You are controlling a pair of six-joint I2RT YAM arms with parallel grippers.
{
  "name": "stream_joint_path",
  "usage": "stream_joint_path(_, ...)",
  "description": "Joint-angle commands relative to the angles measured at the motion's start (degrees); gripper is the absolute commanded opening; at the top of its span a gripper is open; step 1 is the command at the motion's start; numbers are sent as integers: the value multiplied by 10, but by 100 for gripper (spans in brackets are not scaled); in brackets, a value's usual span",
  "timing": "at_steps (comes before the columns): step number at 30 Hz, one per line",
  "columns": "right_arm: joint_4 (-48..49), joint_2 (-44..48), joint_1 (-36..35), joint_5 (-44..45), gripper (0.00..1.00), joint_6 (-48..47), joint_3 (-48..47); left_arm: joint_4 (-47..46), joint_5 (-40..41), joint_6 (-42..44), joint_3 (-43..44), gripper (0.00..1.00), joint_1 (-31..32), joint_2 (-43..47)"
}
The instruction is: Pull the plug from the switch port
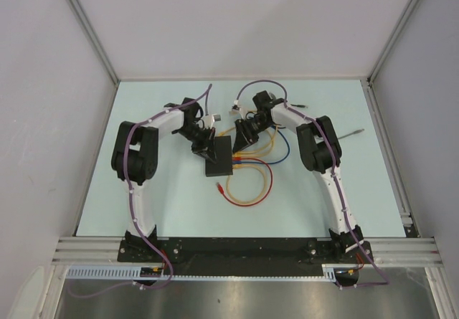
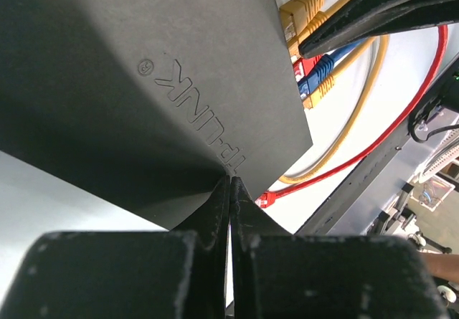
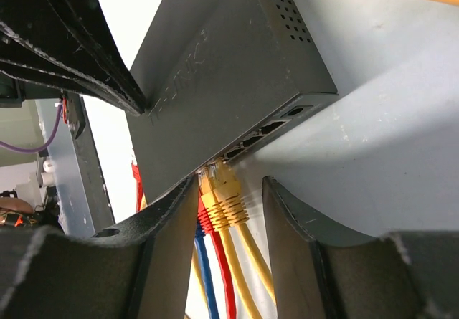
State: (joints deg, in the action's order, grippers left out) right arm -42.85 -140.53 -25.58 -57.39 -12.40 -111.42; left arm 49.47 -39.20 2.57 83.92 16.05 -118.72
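Left gripper [image 2: 229,190], closed, presses on the switch [image 2: 143,82]; right gripper [image 3: 229,186], open, straddles two yellow plugs [image 3: 224,203]: closing may seize both.

Top view: bright, even, diffuse light from above. Table [image 1: 323,190] pale; shadows under arms [image 1: 140,154] soft, short. Walls [image 1: 43,82] dull grey. Metal strip [image 1: 251,301] along bottom edge shows smeared glare. Centre detail small, hard to resolve.

Left wrist view: switch [image 2: 143,82] top shaded darker toward lower left, embossed logo sharp. Left fingers [image 2: 215,211] blurred toward bottom edge. Table patch at lower left near white.

Right wrist view: switch and cables [image 3: 222,211] crisp. Right fingers [image 3: 294,240] soft. Upper-left strip overexposed.
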Motion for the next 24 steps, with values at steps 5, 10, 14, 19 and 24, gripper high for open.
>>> stream_joint_path(5,3,-11,-3,0,43,4,-20,-22,85,30,-10,0,18,-17)
stream_joint_path(10,6,-13,-3,20,42,10,-21,-22,86,31,-10,0,22,-13)
stream_joint_path(14,15,-12,-6,32,41,20,-20,-21,93,31,-10,0,26,-13)
stream_joint_path(19,15,-14,-14,50,39,19,-20,-21,98,33,-8,0,28,-12)
stream_joint_path(24,15,-15,-18,69,37,16,-18,-21,98,35,-9,0,28,-11)
